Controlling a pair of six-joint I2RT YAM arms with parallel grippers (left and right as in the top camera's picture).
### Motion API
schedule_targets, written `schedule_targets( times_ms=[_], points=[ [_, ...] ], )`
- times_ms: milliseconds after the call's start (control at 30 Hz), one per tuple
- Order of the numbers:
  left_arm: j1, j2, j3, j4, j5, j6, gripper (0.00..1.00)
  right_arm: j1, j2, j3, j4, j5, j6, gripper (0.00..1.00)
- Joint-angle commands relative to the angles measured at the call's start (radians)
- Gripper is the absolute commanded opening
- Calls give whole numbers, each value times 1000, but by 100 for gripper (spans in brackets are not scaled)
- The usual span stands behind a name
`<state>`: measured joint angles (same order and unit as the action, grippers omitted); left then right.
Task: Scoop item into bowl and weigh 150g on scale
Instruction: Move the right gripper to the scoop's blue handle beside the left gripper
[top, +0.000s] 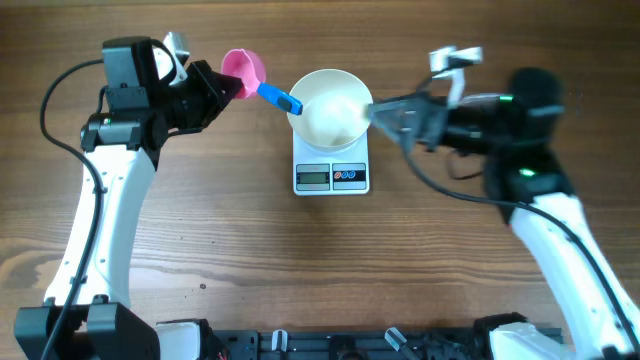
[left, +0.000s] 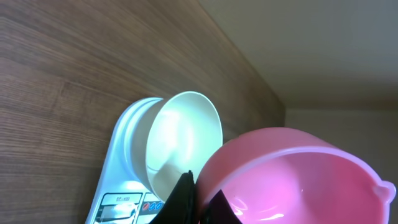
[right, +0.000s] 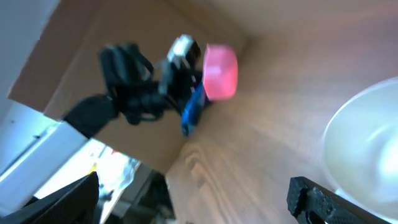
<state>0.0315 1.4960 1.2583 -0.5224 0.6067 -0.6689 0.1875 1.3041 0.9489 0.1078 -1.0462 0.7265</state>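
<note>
wooden table (top: 200, 250), bowl (top: 330, 105) on scale (top: 332, 177), left tool (top: 236, 88) clamping scoop (top: 245, 68) beside it, right tool (top: 380, 112) apart

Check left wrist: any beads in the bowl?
No, the bowl on the scale shows only bare white inside.

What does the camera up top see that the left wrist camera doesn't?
Only the overhead view: both arms, the right claw open beside the white bowl, and the blue handle of the scoop. Only the left wrist view: the inside of the pink scoop up close, with nothing in it. Both views: the white bowl sitting on the scale, and the pink scoop held up by the left claw.
</note>
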Motion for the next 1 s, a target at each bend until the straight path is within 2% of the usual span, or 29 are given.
schedule_targets(
  times_ms=[0, 100, 333, 367, 500, 667, 800, 967],
  points=[
    [-10, -7, 14, 3, -26, -29, 4, 101, 64, 27, -3, 109, 6, 100],
    [-25, -7, 14, 3, -51, -29, 4, 151, 80, 27, 26, 118, 25, 100],
    [-96, -3, 14, -14, -148, -28, 4, 162, 81, 26, 36, 245, 187, 100],
    [-107, -3, 14, -20, -165, -29, 4, 162, 81, 26, 40, 245, 171, 100],
    [-133, -3, 14, -24, -175, -29, 4, 182, 81, 26, 36, 270, 57, 83],
    [-165, -3, 14, -31, -175, -29, 4, 213, 81, 45, 17, 324, 25, 79],
    [-187, -3, 14, -31, -182, -48, 4, 219, 81, 163, -184, 412, -53, 78],
    [-192, -3, 14, -31, -204, -197, 4, 219, 81, 332, -424, 518, -109, 78]
  ],
)
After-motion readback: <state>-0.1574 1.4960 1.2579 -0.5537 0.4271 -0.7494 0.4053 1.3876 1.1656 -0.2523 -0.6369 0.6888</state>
